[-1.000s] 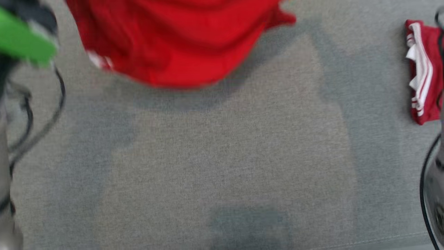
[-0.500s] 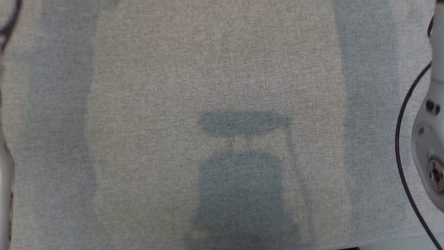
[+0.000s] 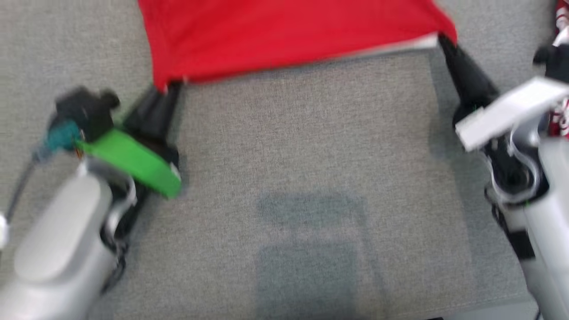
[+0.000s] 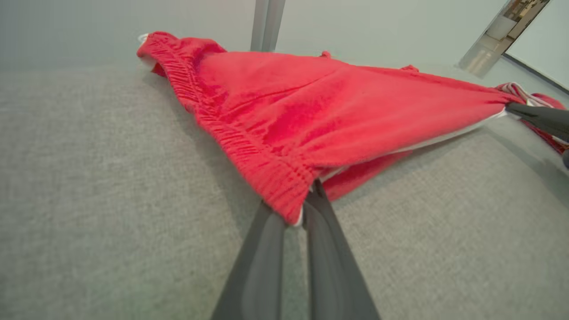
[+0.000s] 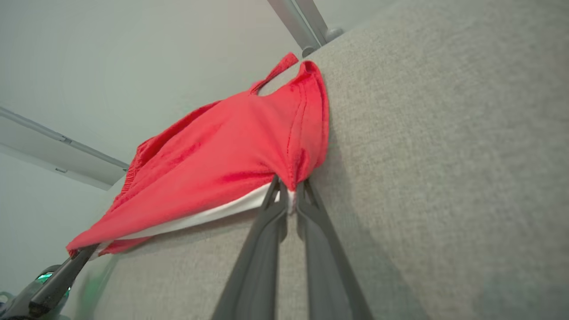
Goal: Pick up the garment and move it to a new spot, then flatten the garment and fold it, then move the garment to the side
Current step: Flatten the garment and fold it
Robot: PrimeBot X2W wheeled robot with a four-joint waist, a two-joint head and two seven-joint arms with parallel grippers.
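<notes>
Pinching two near corners of the garment (image 3: pixel 284 35), both pincers are clamped on cloth: the left gripper (image 3: pixel 171 86) on the elastic waistband corner, the right gripper (image 3: pixel 442 40) on a hem corner edged in white. The garment stretches taut between them, its far part lying on the grey table (image 3: pixel 311 133). A second ago its near edge sagged in a round curve; now it runs straight. A red-and-white cloth (image 4: pixel 543 98) lies just beyond the right gripper.
</notes>
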